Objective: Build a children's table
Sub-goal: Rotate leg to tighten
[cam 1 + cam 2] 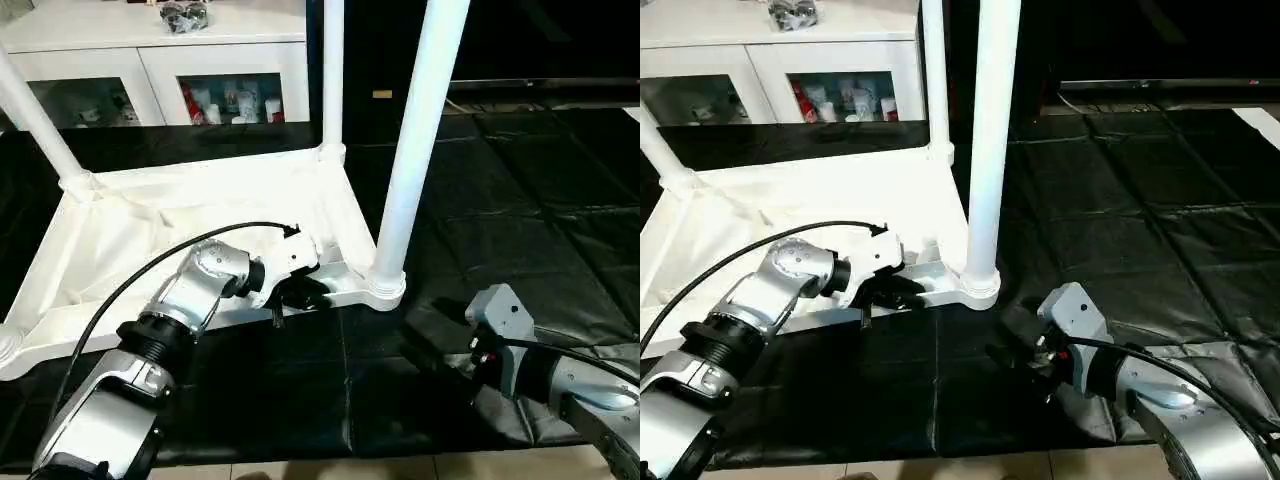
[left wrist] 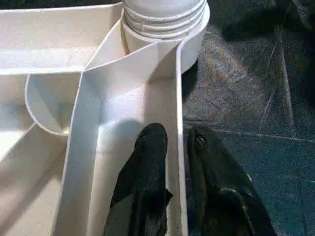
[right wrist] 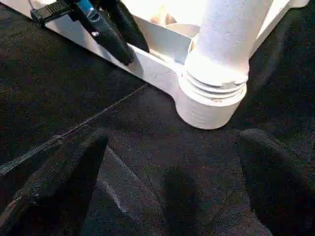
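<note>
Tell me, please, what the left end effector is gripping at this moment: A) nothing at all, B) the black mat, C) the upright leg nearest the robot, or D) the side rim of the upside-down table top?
D: in the left wrist view the left end effector has one finger inside and one outside the thin wall of the table top, just short of the corner socket.

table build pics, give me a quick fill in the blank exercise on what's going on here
1. The left gripper is shut on the table top's ____.
2. The right gripper hangs over the black mat with its fingers ____.
3. The table top lies upside down with ____ legs standing in its corner sockets.
4. Behind the table stands a white ____ with glass doors.

Missing words: rim; open; three; cabinet
</note>
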